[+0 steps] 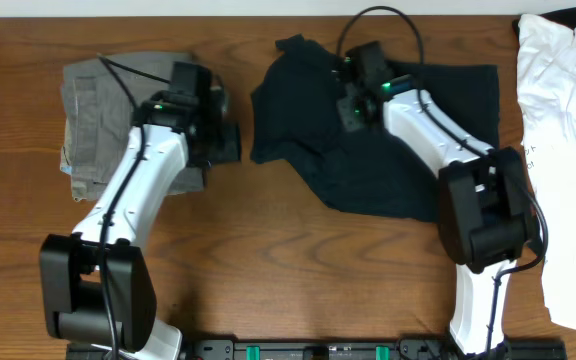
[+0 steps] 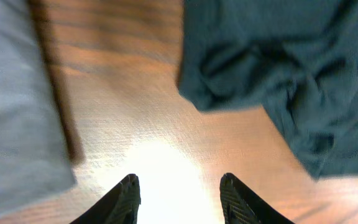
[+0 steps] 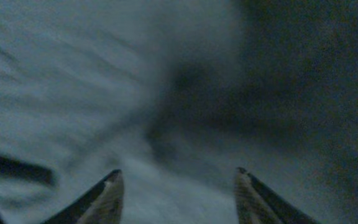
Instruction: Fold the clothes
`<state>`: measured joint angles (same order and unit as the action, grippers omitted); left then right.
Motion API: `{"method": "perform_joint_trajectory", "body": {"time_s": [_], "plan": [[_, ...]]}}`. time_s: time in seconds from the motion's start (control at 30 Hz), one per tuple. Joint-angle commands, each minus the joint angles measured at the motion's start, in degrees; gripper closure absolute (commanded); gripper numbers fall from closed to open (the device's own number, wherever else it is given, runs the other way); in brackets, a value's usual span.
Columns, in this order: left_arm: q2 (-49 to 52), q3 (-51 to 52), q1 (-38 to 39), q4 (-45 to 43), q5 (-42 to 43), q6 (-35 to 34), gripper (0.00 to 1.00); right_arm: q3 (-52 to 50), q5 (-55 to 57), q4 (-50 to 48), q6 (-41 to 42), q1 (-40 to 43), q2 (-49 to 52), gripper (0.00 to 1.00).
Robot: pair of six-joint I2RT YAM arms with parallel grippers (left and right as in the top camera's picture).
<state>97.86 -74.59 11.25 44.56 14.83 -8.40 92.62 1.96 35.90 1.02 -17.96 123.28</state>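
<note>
Centrally, the dark shirt lies crumpled on the table, between the folded grey garment at the far left and the white garment along the right edge. The left gripper hovers over bare wood between the grey garment and the dark shirt, its fingers partly open and empty. The right gripper hangs close above the dark shirt's far part, fingers also partly open, nothing clamped between them.
</note>
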Motion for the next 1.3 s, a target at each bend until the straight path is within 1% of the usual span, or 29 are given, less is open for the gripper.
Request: {"method": "perform_joint_trajectory", "body": {"time_s": [0.0, 0.03, 0.1, 0.13, 0.2, 0.3, 0.4, 0.47, 0.63, 0.9, 1.0, 1.1, 1.27], "plan": [[-0.7, -0.2, 4.9, 0.9, -0.9, 8.3, 0.56, 1.0, -0.6, 3.6, 4.8, 3.5, -0.2, 0.34], [-0.7, -0.2, 6.4, 0.6, -1.5, 10.0, 0.56, 1.0, -0.6, 5.1, 5.3, 4.4, -0.2, 0.27], [-0.5, -0.2, 9.9, 0.1, -5.0, 12.5, 0.56, 1.0, -0.6, 8.2, 6.4, 6.8, -0.2, 0.17], [-0.3, -0.2, 11.9, 0.2, -7.4, 14.9, 0.56, 1.0, -0.8, 9.2, 7.0, 7.9, -0.2, 0.12], [0.5, -0.2, 15.5, 0.0, -11.3, 16.4, 0.55, 1.0, -1.6, 11.2, 7.1, 10.1, -0.2, 0.01], [1.9, -0.2, 20.0, -1.2, -13.8, 18.4, 0.56, 1.0, -2.7, 13.0, 7.1, 13.0, -0.2, 0.01], [3.6, -0.2, 23.4, -3.3, -21.9, 18.9, 0.56, 1.0, -2.9, 13.8, 7.1, 14.8, -0.2, 0.01], [4.9, -0.2, 24.4, -4.9, -25.4, 18.9, 0.56, 1.0, -2.9, 14.0, 7.1, 15.6, -0.2, 0.01], [8.3, -0.2, 24.8, -8.8, -25.4, 19.6, 0.58, 1.0, -2.9, 14.0, 7.1, 16.7, -0.2, 0.01], [13.4, -0.2, 26.0, -15.0, -25.4, 26.7, 0.6, 1.0, -2.9, 14.0, 7.1, 16.6, -0.2, 0.01], [13.4, -0.2, 26.5, -17.2, -26.1, 26.9, 0.6, 1.0, -2.9, 14.0, 7.1, 16.6, -0.2, 0.01], [13.4, -0.2, 26.5, -19.5, -26.3, 27.9, 0.57, 1.0, -2.9, 14.0, 7.1, 16.6, -0.2, 0.01], [13.4, -0.2, 26.5, -21.4, -25.6, 27.9, 0.57, 1.0, -2.9, 14.0, 7.1, 16.6, -0.2, 0.01]]}}
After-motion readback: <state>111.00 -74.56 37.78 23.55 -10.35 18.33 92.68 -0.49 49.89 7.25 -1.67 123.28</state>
